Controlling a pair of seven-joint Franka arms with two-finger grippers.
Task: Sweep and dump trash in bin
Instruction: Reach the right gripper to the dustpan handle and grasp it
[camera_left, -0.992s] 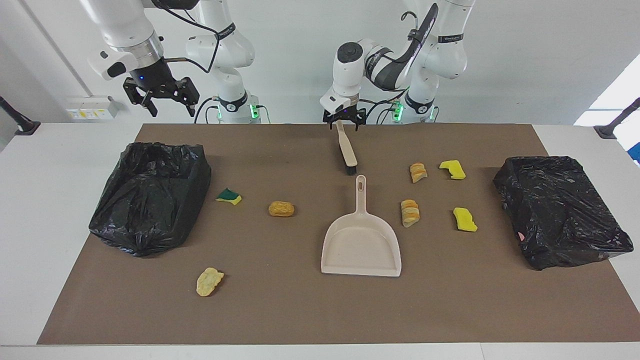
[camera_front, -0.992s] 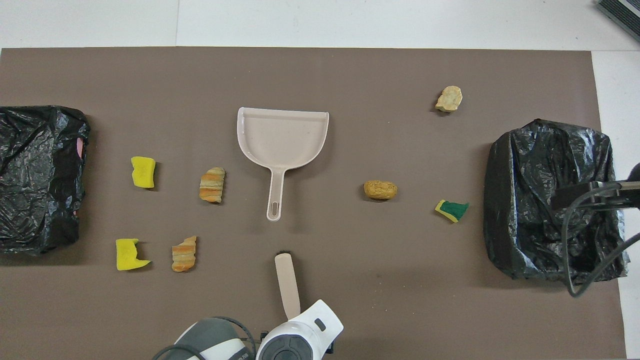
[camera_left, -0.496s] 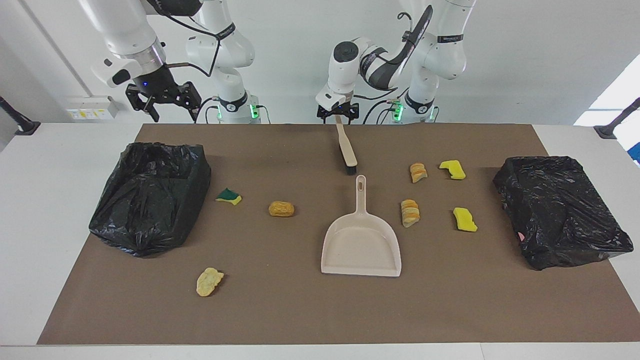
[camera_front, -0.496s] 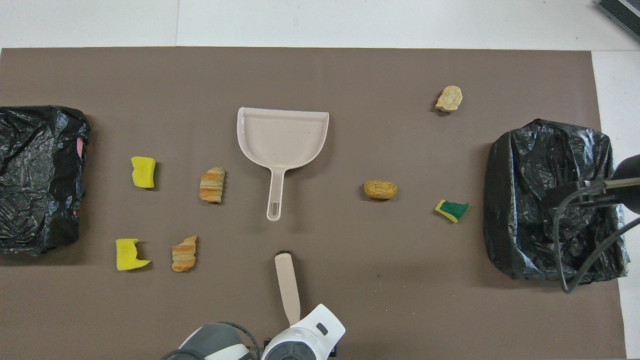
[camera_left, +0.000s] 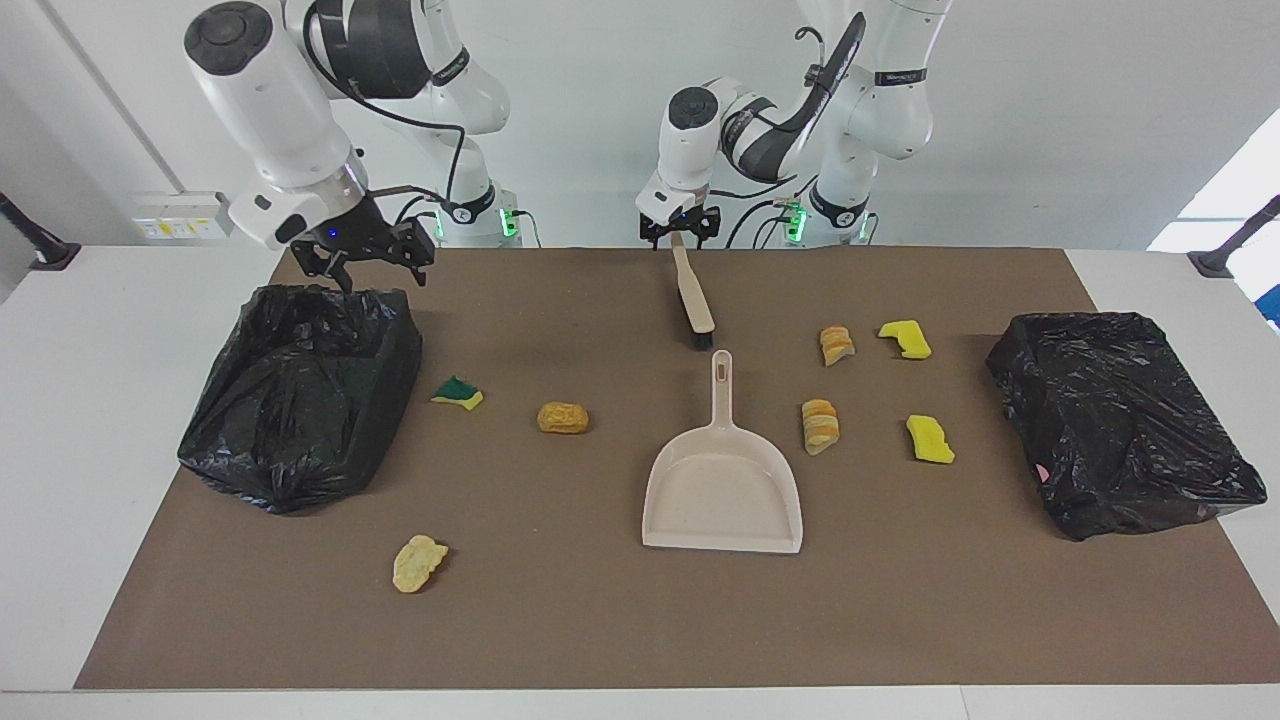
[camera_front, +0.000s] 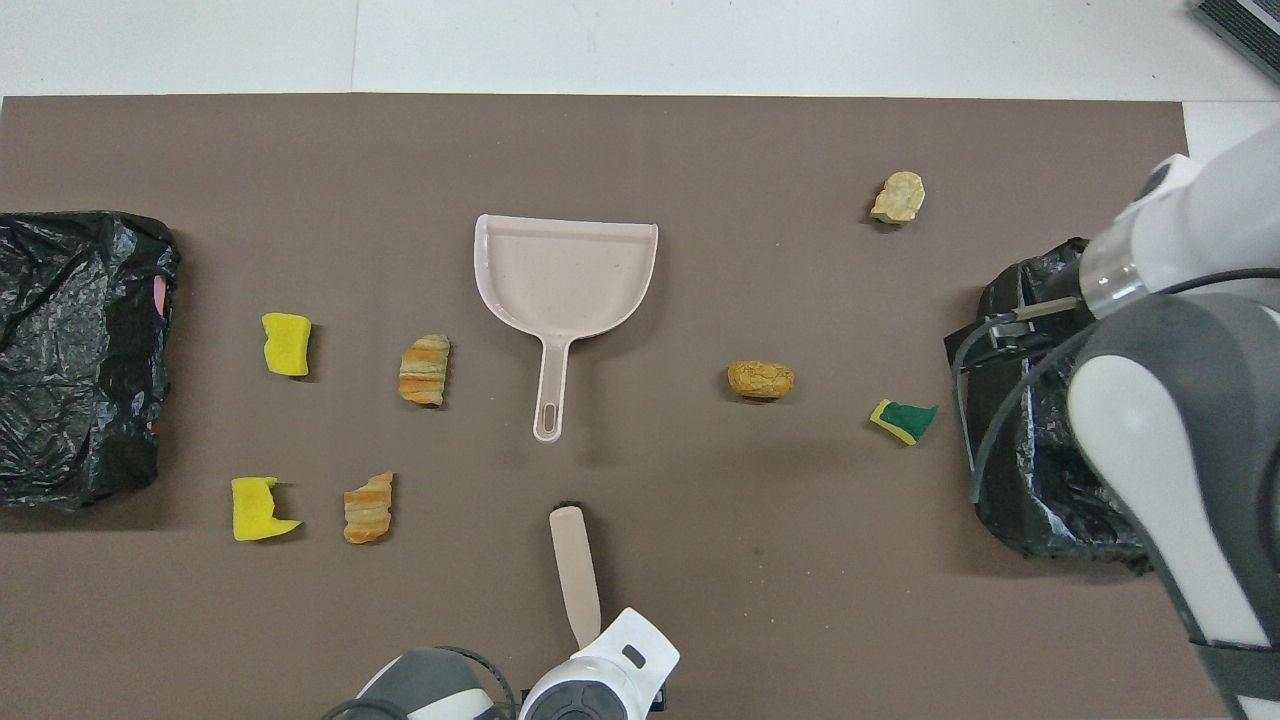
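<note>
I am at the pick-up of the beige, black-bristled brush (camera_left: 696, 303), which lies just nearer the robots than the handle of the beige plastic dustpan (camera_left: 722, 495), its bristle end almost at the handle's tip. The left gripper (camera_left: 680, 236) is down at the free end of the brush handle with the jaws straddling it. I cannot tell whether they have clamped on the handle yet or only bracket it.

To do this well, I judge the grip should sit square across the handle, close firmly, and lift straight up. Otherwise the bristles may nudge the dustpan off its line.

The left arm comes from its base folded low, elbow high, wrist pointing straight down at the table (camera_left: 110, 420).

The right gripper (camera_left: 368, 264) hangs with jaws spread and empty over the dustpan-side rim of the black bag-lined bin (camera_left: 300, 400), well off from the dustpan at the right arm's end. That arm is moving.

None of the trash is swept:
- Toward the left arm's end from the dustpan:
  - two striped tan bread pieces (camera_left: 820, 426) (camera_left: 836, 345)
  - two yellow sponge bits (camera_left: 929, 439) (camera_left: 905, 339)
- Toward the right arm's end:
  - an orange nugget lump (camera_left: 562, 417)
  - a green-and-yellow sponge piece (camera_left: 458, 392)
  - a pale yellow lump (camera_left: 418, 563), farther from the robots than the dustpan's mouth

A second black-bagged bin (camera_left: 1120, 420) sits at the left arm's end.
</note>
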